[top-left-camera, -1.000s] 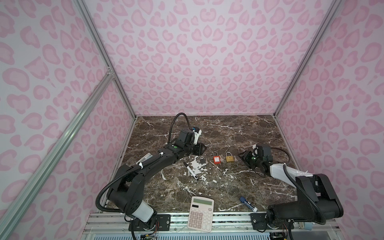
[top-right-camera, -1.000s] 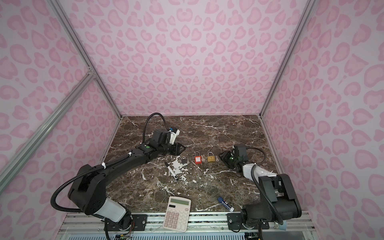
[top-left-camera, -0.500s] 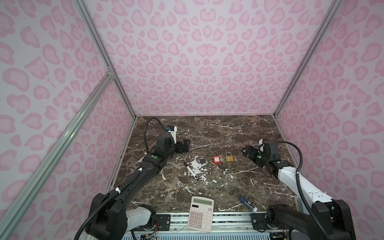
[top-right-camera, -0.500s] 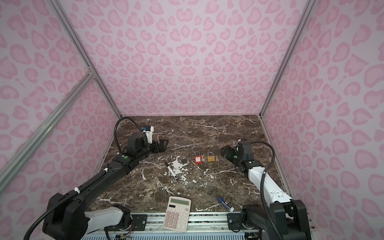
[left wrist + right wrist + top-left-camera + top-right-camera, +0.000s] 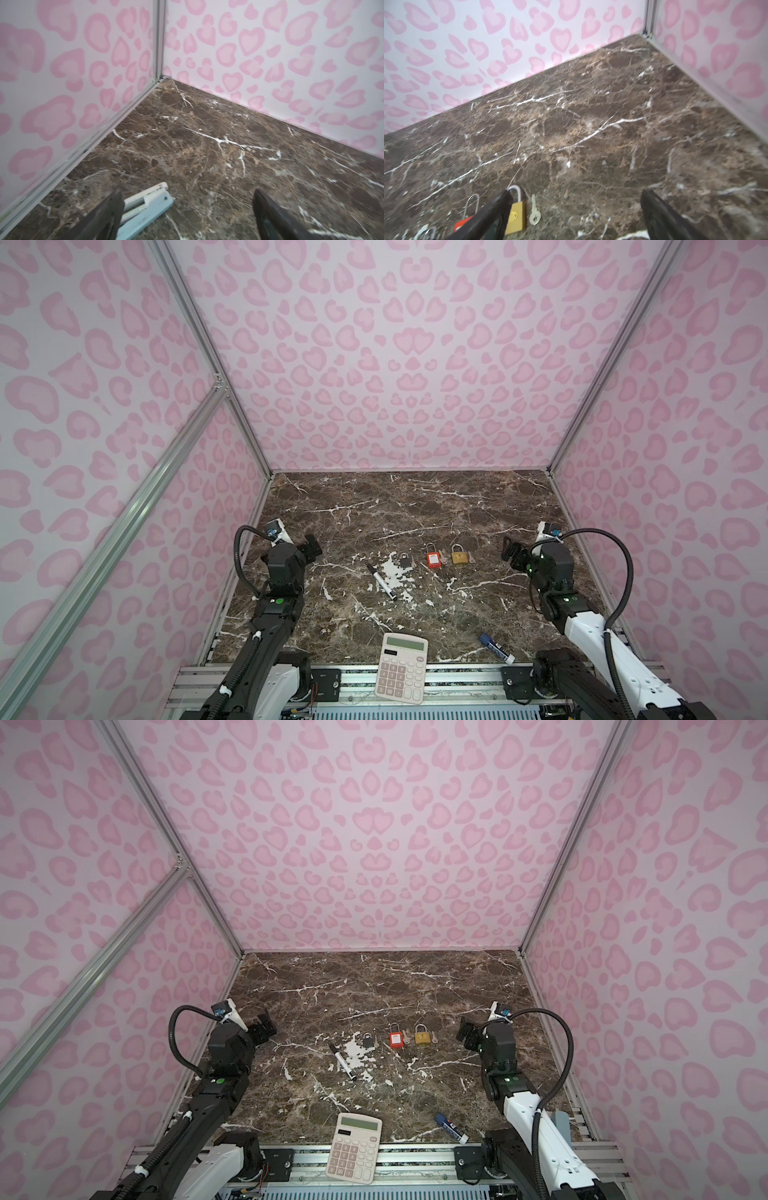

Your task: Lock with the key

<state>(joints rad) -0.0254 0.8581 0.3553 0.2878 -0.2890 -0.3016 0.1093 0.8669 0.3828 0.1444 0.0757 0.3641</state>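
Both arms now stand withdrawn, left fingers [image 5: 274, 216] and right fingers [image 5: 660, 216] spread empty; the small silver key [image 5: 534, 211] lies loose beside the squat brass padlock [image 5: 518, 216], so this attempt seems over.

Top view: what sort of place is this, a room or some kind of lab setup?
Probably a robot test booth: pink-patterned panels in aluminium framing enclose a marble-look tabletop, with two robot arms mounted along its front.

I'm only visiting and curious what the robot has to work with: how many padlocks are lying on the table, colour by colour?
Black padlock: 1
Red padlock: 1
Brass padlock: 1
Total: 3
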